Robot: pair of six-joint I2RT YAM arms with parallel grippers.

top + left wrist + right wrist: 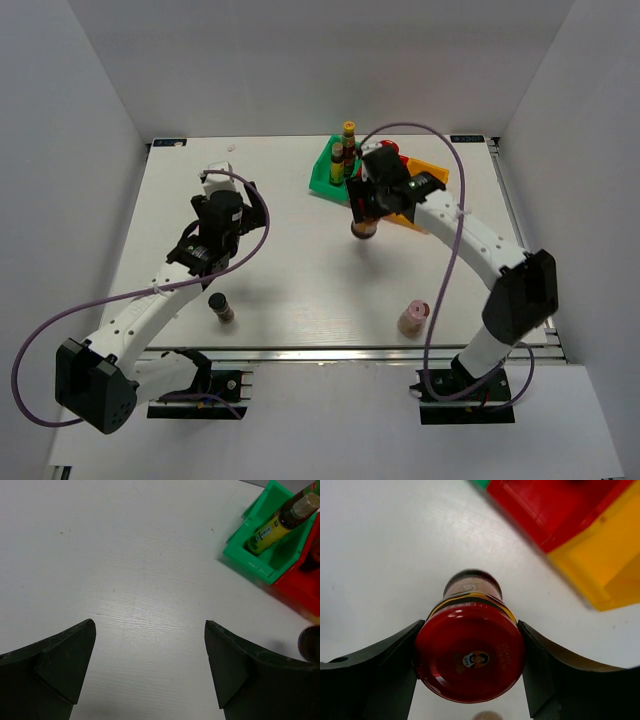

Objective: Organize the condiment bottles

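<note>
One jar in the grip: squat, dark, red-lidded jar [470, 655], pinched across the lid between the fingers [385, 670] of the right gripper [470, 630]. Jaws part-closed, hard against both sides of the lid. Located over bare table [300, 280], just short of the red bin [545, 510], with the yellow bin [605, 565] next along. Lifted clear of the surface.

Handling, as a judgement only: probably glass, rigid, fairly heavy for its size, breakable if dropped. Smooth round lid, so liable to twist or slide between flat pads. Safer taken square across the lid's widest part, or lower round the body. Best kept upright and moved slowly.

Left gripper [150, 670] spread wide, nothing between the jaws, above bare table, well apart from the jar.

Elsewhere: two yellow-capped bottles [345, 150] in the green bin [322, 182]. Black-capped shaker [221, 307] and pink-capped bottle [412, 318] standing loose near the front edge, well apart from each other.
</note>
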